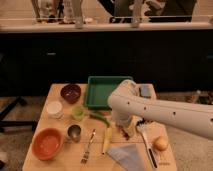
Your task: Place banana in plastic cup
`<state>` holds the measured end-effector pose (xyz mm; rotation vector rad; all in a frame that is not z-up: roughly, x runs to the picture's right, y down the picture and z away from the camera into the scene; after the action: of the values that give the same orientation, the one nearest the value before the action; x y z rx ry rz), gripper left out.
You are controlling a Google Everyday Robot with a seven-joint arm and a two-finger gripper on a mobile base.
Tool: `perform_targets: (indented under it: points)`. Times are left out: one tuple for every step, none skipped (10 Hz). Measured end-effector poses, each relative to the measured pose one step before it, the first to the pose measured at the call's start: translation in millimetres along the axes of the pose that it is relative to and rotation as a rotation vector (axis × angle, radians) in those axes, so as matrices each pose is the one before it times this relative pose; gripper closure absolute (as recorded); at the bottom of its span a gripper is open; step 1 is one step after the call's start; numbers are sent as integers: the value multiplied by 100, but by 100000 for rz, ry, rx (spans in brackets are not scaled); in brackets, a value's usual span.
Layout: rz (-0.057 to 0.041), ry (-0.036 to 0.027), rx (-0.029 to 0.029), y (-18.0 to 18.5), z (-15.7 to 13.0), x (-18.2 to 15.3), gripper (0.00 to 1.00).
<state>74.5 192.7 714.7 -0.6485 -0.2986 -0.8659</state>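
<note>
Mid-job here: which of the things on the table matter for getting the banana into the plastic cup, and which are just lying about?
For the job: banana; plastic cup, up and left of it; gripper, low over the table just right of the banana.

Lying about: green tray, green vegetable, steel cup, white container, dark bowl, orange bowl, fork, blue cloth.
</note>
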Motion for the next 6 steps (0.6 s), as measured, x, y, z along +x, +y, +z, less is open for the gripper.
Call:
perform_targets:
  points:
    - [874, 645, -255, -32, 272, -87, 20]
    - [931, 1020, 723, -394, 240, -182, 20]
    - [923, 538, 319, -246, 274, -193, 20]
    - [1837, 881, 296, -192, 442, -98, 20]
    - [711, 247, -145, -102, 283, -66, 20]
    - [286, -19, -239, -193, 358, -162, 20]
